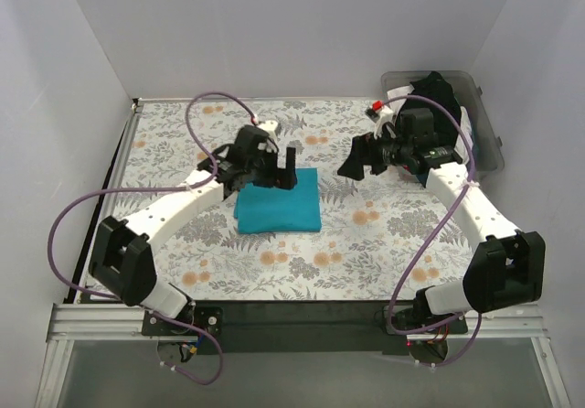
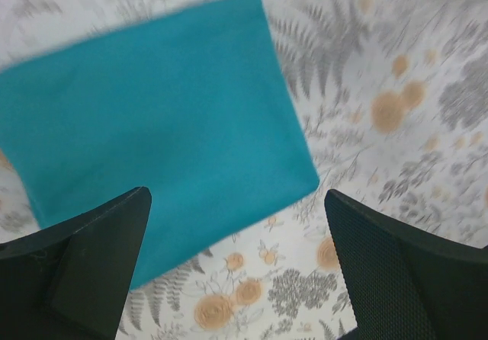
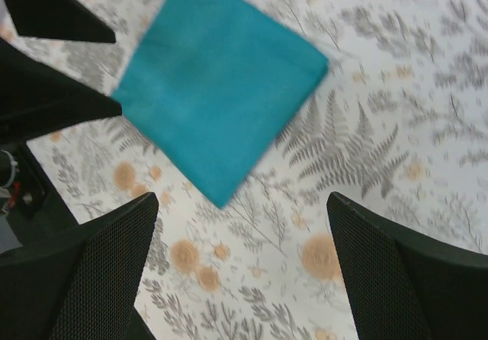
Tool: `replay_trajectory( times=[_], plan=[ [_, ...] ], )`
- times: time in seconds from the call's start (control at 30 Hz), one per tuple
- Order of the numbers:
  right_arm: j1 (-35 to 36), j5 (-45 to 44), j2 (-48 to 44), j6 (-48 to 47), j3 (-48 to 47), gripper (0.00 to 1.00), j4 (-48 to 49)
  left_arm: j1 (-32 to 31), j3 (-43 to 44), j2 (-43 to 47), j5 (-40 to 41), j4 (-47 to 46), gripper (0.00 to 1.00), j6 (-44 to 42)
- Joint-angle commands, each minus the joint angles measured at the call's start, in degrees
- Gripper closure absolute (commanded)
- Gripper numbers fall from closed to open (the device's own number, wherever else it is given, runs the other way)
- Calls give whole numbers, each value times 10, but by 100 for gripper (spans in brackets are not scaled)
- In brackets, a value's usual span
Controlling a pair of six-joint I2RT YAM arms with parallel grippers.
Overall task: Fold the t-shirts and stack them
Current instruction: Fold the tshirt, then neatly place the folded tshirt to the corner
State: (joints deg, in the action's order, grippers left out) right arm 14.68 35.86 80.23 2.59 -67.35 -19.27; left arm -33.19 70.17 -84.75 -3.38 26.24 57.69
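Observation:
A teal t-shirt [image 1: 278, 201] lies folded into a neat rectangle on the floral tablecloth, mid-table. It also shows in the left wrist view [image 2: 152, 119] and the right wrist view [image 3: 217, 88]. My left gripper [image 1: 277, 170] hovers over the shirt's far edge, open and empty. My right gripper [image 1: 358, 159] hangs to the right of the shirt, open and empty. A black t-shirt [image 1: 437, 92] sits in the bin at the far right.
A clear plastic bin [image 1: 484, 120] stands at the far right corner behind the right arm. The floral tablecloth [image 1: 366, 234] covers the table. White walls close in three sides.

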Motion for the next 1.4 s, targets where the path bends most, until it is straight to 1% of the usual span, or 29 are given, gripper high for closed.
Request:
replay_trajectory(
  times=[0.0,0.17,0.37,0.53,0.73,0.77,0.83,0.87,0.93,0.97,1.03,1.07,1.23,1.27,1.3,1.37],
  plan=[
    [-27,-55,-38,-64,36,2,-42,-67,-31,-20,100,43,2,35],
    [-52,-59,-47,-67,50,2,-44,-74,-20,-94,152,67,2,94],
    [-54,-50,-35,-66,45,2,-44,-74,14,-172,155,82,2,122],
    [-57,-50,-36,-68,50,2,-44,-57,8,-191,150,77,2,120],
    [-63,-47,-33,-65,47,2,-44,23,-18,-217,151,86,2,94],
    [-63,-48,-33,-65,46,2,-45,53,-18,-223,152,91,2,88],
    [-67,-47,-32,-65,47,2,-45,86,-13,-233,152,98,2,65],
    [-68,-45,-33,-65,48,2,-45,116,-10,-246,152,102,2,57],
    [-69,-44,-30,-66,49,2,-46,145,-3,-255,148,108,2,34],
    [-70,-41,-28,-66,48,2,-48,173,6,-262,139,110,2,29],
    [-71,-39,-21,-66,47,2,-48,200,15,-273,139,113,2,16],
    [-71,-35,-19,-66,46,2,-49,228,25,-286,140,113,2,13],
    [-75,-32,-10,-67,42,2,-51,301,66,-335,155,95,2,-28],
    [-76,-32,-9,-67,42,2,-51,325,73,-354,163,89,2,-43],
    [-76,-32,-9,-67,42,2,-52,331,92,-364,159,90,2,-44],
    [-77,-32,-8,-68,42,2,-54,387,116,-403,155,99,2,-52]
  ],
)
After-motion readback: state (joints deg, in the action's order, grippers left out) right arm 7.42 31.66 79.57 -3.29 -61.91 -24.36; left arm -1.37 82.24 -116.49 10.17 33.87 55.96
